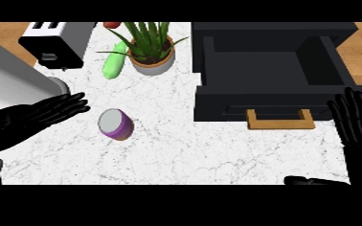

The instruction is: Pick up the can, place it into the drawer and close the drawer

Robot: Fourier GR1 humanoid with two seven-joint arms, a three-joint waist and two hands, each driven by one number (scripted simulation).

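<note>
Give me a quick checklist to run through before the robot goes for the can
1. Can in view and unobstructed on the counter: ok.
2. Left hand open, beside the can, not touching: ok.
3. Drawer open, nothing showing inside: ok.
4. Right hand open, beside the drawer front, away from the wooden handle: ok.
5. Potted plant and cucumber away from the can: ok.
6. Can upright or tilted: cannot tell.
</note>
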